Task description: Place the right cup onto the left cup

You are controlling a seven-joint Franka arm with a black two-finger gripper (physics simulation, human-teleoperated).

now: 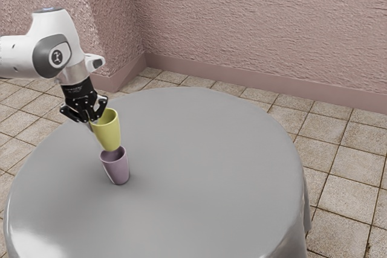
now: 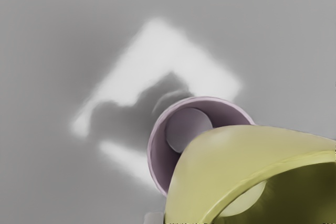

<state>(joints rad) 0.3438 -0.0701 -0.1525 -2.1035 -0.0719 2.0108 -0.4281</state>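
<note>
My gripper [image 1: 94,116] is shut on the yellow cup [image 1: 107,132] at its rim, on the side toward the arm. The cup hangs nearly upright, mouth up, its base just over the far rim of the purple cup [image 1: 116,167]. Whether the two touch cannot be told. The purple cup stands upright on the table, mouth up. From the wrist view, the yellow cup [image 2: 226,156] looms large and covers part of the purple cup [image 2: 157,153], whose inside is partly visible; the two look offset from each other.
A round table with a grey cover [image 1: 205,167] carries the purple cup left of its middle in the exterior view. Behind it are a pinkish wall and a tiled floor. A bright reflection and a dark shadow lie on the cover beside the purple cup.
</note>
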